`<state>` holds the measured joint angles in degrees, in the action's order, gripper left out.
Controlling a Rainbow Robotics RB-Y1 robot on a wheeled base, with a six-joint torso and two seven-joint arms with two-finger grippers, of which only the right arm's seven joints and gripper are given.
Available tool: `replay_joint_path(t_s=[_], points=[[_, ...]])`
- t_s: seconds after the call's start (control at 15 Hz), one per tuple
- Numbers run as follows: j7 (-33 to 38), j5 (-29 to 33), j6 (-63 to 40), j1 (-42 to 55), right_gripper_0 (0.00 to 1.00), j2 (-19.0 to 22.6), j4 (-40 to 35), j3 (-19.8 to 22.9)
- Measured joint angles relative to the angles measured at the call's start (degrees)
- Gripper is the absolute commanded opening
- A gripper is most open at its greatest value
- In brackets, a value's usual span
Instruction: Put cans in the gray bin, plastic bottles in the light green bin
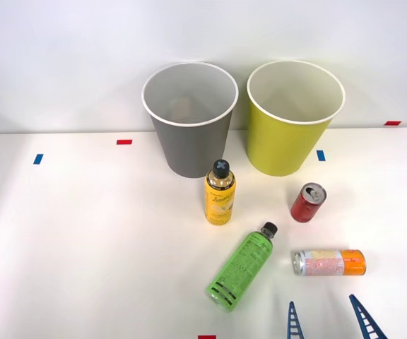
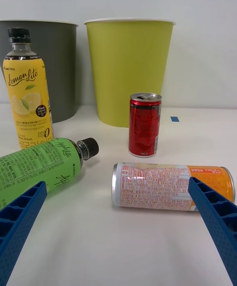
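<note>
Reading "Lemon Lite" on the yellow bottle [image 2: 27, 98]; orange can's [image 2: 170, 186] print seems illegible.

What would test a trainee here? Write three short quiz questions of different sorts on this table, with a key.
1. True or false: the red can stands upright.
2. Which item lies on its side nearest the right pincer? A) yellow bottle B) orange can C) gray bin
3. Fill in: the green bottle's cap points toward the ____ bin.

Key: 1 true. 2 B. 3 light green.
</note>
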<state>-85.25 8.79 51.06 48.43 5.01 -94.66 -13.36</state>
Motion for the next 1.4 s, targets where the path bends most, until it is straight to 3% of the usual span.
replay_joint_path(t_s=[1.4], points=[[0.0, 0.0, 0.0, 0.0, 1.00, 0.0, 0.0, 0.0]])
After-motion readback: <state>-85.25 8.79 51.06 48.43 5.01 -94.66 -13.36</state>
